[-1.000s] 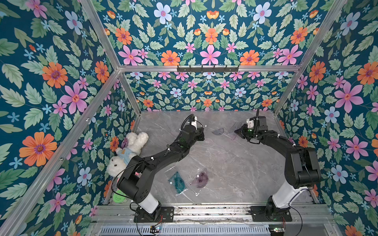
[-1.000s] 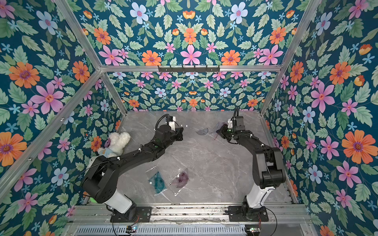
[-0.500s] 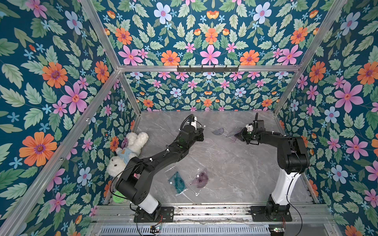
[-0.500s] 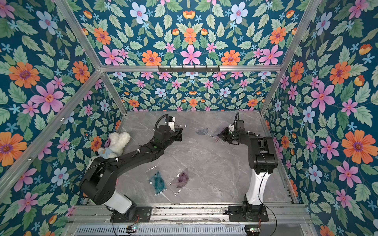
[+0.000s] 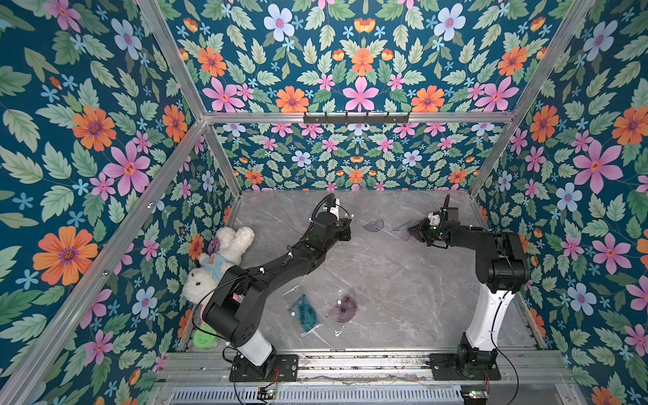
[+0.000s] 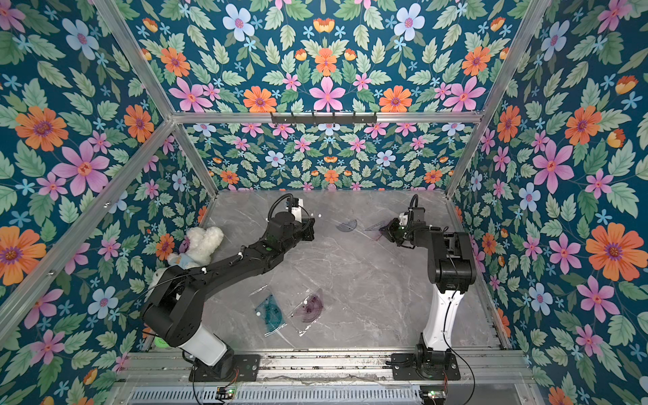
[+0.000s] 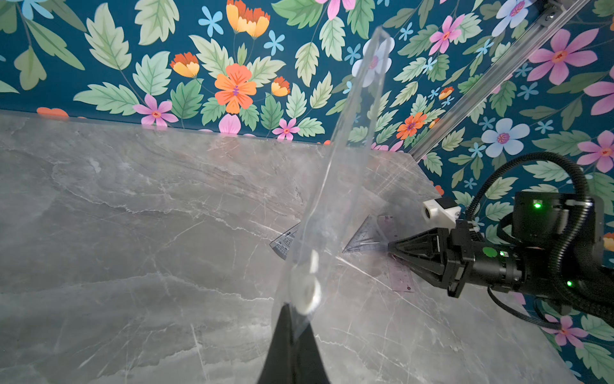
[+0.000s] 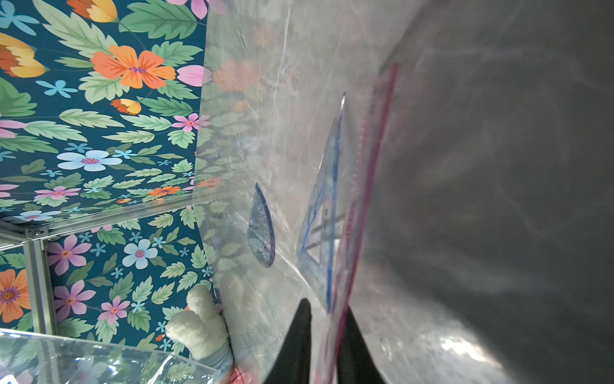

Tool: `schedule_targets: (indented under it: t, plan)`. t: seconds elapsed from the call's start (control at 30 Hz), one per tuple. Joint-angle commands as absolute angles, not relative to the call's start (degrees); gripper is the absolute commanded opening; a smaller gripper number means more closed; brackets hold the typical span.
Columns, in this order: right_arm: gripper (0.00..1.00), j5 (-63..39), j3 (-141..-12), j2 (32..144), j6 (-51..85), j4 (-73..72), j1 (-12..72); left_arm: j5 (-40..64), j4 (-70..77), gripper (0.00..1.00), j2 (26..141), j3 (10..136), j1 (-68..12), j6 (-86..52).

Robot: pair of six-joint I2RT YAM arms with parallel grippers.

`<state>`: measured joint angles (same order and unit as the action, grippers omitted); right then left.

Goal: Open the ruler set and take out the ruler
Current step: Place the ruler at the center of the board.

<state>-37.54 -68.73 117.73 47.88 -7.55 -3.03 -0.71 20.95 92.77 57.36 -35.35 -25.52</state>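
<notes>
While both arms reach toward the back of the surface (image 5: 385,273), a loose protractor (image 5: 373,224) lies flat between their two claws; every entry is placed from it.

- Left arm (image 5: 280,263): forearm stretched long, elbow sharply bent, wrist near the protractor on the plush rabbit's side.
- Left claw (image 7: 290,319): clenched on one edge of a clear pouch (image 7: 335,186), which stands up from the fingers, with a white round fastener near the grip.
- Right arm (image 5: 498,263): first link upright, elbow sharply bent, forearm level and low, pointing at the protractor from the side away from the rabbit.
- Right claw (image 8: 327,314): turned on its side, tips down at the surface, jaws a narrow slit apart. Whether they press on anything cannot be told.
- Pink ruler (image 8: 372,173): outside the pouch, flat on the surface near the protractor, running between the right claw's fingers.
- Blue-edged set square (image 8: 324,216): between ruler and protractor, one corner at the claw's tips.
- Teal set (image 5: 304,310) and purple set (image 5: 343,308): in clear sleeves, side by side, well apart from the protractor, toward the arm bases.
- Plush rabbit (image 5: 224,256): against the side wall, beyond the left arm from the protractor.
</notes>
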Motion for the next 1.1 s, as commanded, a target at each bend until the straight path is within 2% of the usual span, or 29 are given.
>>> schedule_targets:
  t: [0.0,0.17,0.37,0.73,1.07]
  plan:
    - [0.24,-38.5,-68.7,118.2,49.2,-10.4,-3.1,-0.6,20.9,0.0,92.9,58.0,-35.3,-25.4]
    - [0.29,-38.7,-67.5,118.3,49.8,-12.5,-3.1,-0.7,20.6,0.0,93.3,58.4,-35.3,-25.2]
    - [0.28,-38.6,-67.0,118.0,49.2,-12.1,-3.1,-0.4,20.6,0.0,93.8,58.5,-35.3,-25.3]
    - [0.08,-36.0,-68.3,118.1,47.3,-6.6,-3.1,-0.5,21.1,0.0,93.3,57.5,-35.3,-25.4]
    - [0.0,-34.1,-68.6,117.3,45.0,-3.3,-3.2,-0.5,21.4,0.0,93.5,57.4,-35.3,-25.3]
